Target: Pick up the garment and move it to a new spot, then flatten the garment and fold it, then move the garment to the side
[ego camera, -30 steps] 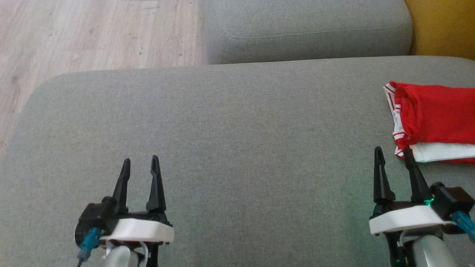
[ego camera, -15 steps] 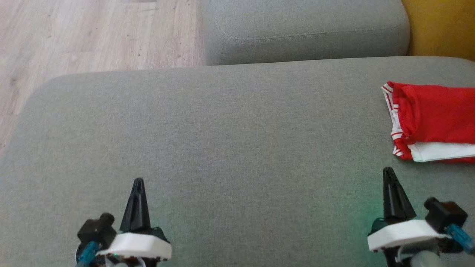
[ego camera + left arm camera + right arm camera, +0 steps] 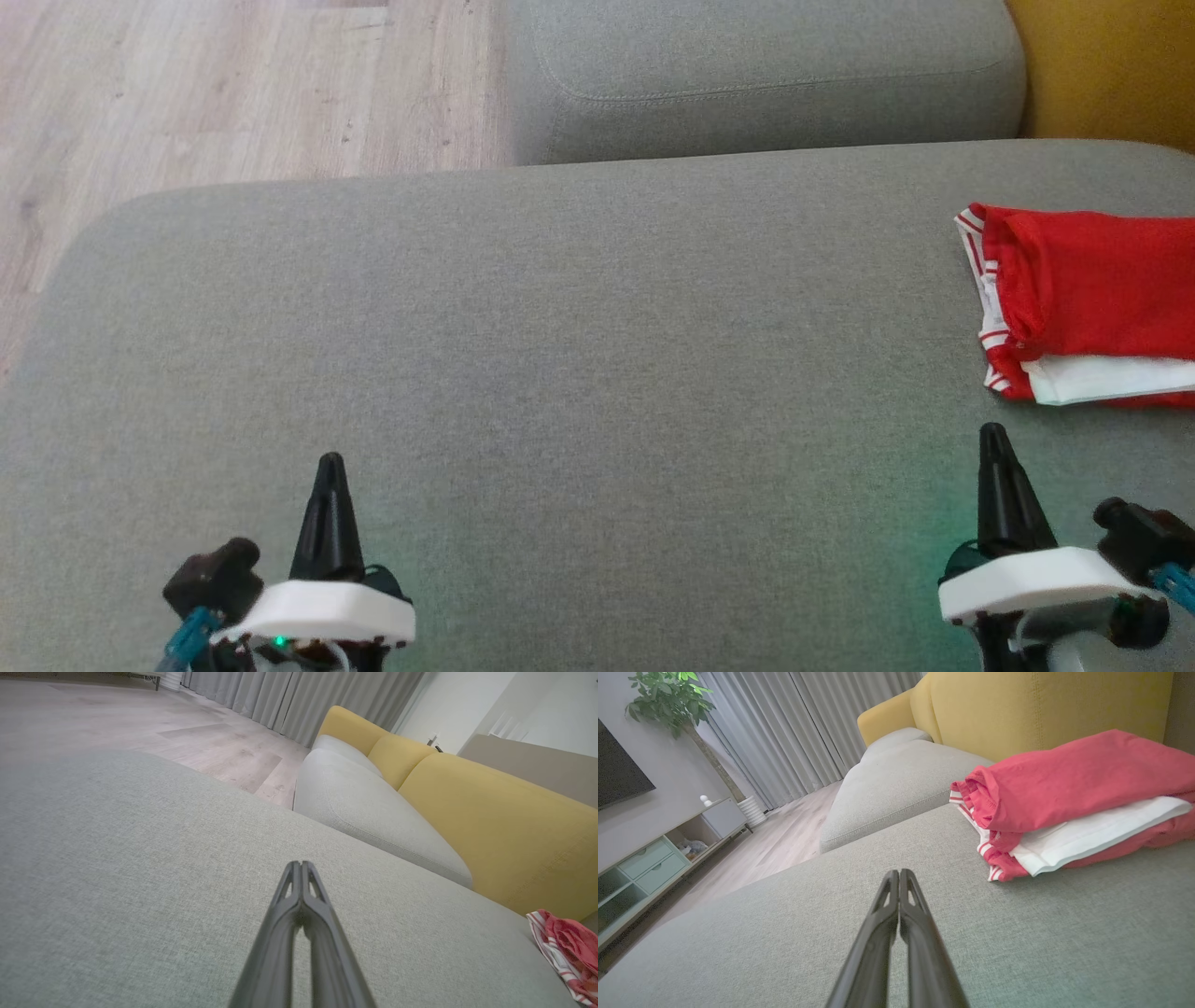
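Note:
The garment (image 3: 1092,299) is red with white parts and striped trim, folded into a flat stack at the right edge of the grey sofa seat (image 3: 579,345). It lies up and to the right of my right gripper (image 3: 992,434), apart from it. The garment (image 3: 1069,798) fills the upper right of the right wrist view, and my right gripper (image 3: 899,873) is shut with nothing in it. My left gripper (image 3: 329,462) hovers low over the seat's near left, far from the garment. In the left wrist view my left gripper (image 3: 300,864) is shut and empty, with the garment (image 3: 567,952) at the far right edge.
A second grey seat cushion (image 3: 766,75) lies beyond the main one. The yellow backrest (image 3: 1111,70) rises at the right. Wood floor (image 3: 215,93) lies past the seat's left and far edge. A TV cabinet (image 3: 658,858) and grey curtains (image 3: 794,732) stand across the room.
Both grippers went from open to shut with nothing between the fingers. Both have drawn back toward the bottom of the head view. The garment stays where it lay.

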